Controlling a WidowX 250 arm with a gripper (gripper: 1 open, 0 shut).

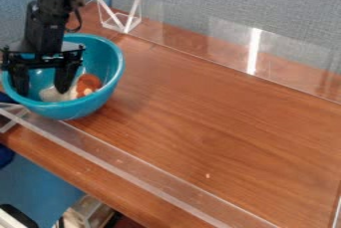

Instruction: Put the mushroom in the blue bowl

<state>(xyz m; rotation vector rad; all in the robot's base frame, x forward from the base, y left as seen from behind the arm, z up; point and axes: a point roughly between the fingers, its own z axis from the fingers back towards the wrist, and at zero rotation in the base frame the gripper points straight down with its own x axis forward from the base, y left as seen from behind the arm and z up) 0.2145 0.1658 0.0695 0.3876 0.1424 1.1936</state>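
Observation:
The blue bowl (pixel 107 79) sits at the left end of the wooden table. Inside it lies the mushroom (pixel 83 86), reddish-brown cap to the right and pale stem to the left. My gripper (pixel 43 73) hangs over the bowl's left half, pointing steeply down. Its black fingers (pixel 19 77) stand wide apart, open, with nothing between them. The right finger partly hides the stem end of the mushroom. The mushroom rests on the bowl's floor, apart from the fingers as far as I can tell.
Low clear acrylic walls (pixel 253 48) run along the table's back and front edges. A small clear stand (pixel 123 16) is at the back left. The brown tabletop (pixel 213 113) stretches to the right of the bowl.

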